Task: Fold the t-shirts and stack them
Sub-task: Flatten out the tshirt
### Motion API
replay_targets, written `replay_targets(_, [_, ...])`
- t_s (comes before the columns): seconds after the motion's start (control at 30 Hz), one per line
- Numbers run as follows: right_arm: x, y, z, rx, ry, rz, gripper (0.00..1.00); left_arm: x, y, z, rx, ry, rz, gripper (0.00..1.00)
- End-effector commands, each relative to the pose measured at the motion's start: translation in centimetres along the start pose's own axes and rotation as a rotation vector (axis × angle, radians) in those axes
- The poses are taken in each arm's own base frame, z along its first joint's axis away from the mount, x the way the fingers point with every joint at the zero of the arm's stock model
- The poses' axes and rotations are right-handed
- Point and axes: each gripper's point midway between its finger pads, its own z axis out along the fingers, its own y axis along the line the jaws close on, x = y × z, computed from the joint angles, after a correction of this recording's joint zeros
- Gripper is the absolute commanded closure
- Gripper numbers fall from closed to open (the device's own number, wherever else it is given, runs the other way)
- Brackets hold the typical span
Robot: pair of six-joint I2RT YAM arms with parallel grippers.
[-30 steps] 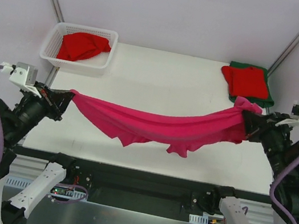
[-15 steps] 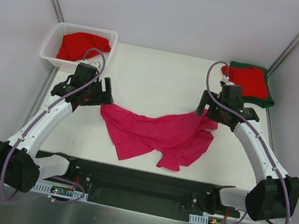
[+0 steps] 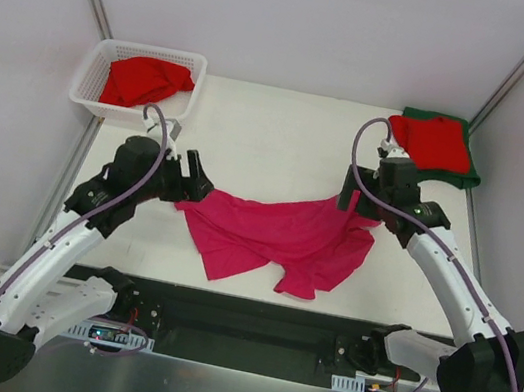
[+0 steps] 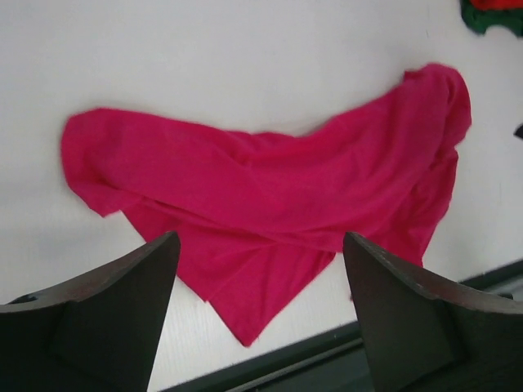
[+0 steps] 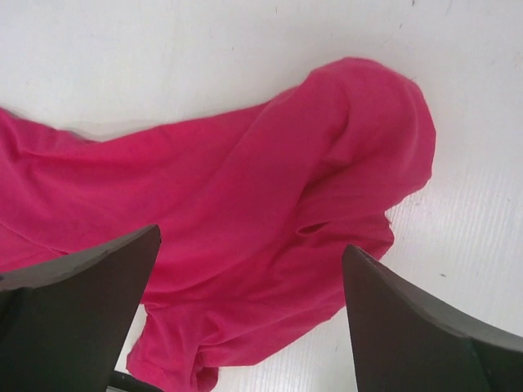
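Pink t-shirt [image 3: 280, 240] lying crumpled on the surface [image 3: 274, 127], with both arms' jaws apart and empty at either end. The cloth is light and limp and likely to sag, so it is best pinched at its outer corners.

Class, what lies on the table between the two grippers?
The crumpled magenta t-shirt, spread between the left gripper and the right gripper; the top view shows it.

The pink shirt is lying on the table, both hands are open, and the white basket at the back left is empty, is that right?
Not quite: the top view shows a red shirt in the white basket. The pink shirt does lie on the table, and the left hand and right hand are open.
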Motion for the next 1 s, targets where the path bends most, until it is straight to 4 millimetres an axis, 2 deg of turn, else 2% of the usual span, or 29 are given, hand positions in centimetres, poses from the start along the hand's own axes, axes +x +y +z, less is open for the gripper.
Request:
replay_targets(0.0, [0.8, -0.2, -0.5, 0.006, -0.011, 0.008, 0.04, 6.7, -0.3, 0.4, 0.023, 0.155, -0.037, 0.22])
replay_targets(0.03, [1.1, -0.1, -0.6, 0.002, -0.007, 0.006, 0.03, 8.1, -0.9, 0.3, 0.036, 0.186, -0.044, 0.26])
replay_targets(0.07, [1.1, -0.1, -0.7, 0.002, -0.008, 0.009, 0.04, 9.9, -0.5, 0.6, 0.024, 0.228, -0.047, 0.27])
replay_targets(0.13, [1.3, 0.0, -0.8, -0.001, -0.011, 0.011, 0.04, 12.2, -0.9, 0.5, 0.023, 0.272, -0.061, 0.3])
replay_targets(0.17, [1.3, 0.0, -0.8, -0.001, -0.011, 0.013, 0.04, 13.4, -0.5, 0.6, 0.004, 0.295, -0.06, 0.32])
replay_targets(0.37, [1.3, 0.1, -1.0, -0.004, -0.013, 0.01, 0.03, 17.9, -0.1, 0.5, -0.041, 0.377, -0.056, 0.36])
replay_targets(0.53, [1.6, 0.0, -0.9, -0.002, -0.009, 0.009, 0.03, 20.3, 0.0, 0.2, -0.061, 0.422, -0.07, 0.36])
replay_targets(0.77, [1.7, 0.1, -1.0, -0.008, -0.013, 0.012, 0.04, 25.0, 1.3, -0.3, -0.096, 0.504, -0.075, 0.36])
replay_targets(0.97, [1.4, 0.2, -1.3, -0.016, -0.019, 0.013, 0.04, 26.2, 1.5, 0.4, -0.097, 0.501, -0.068, 0.36])
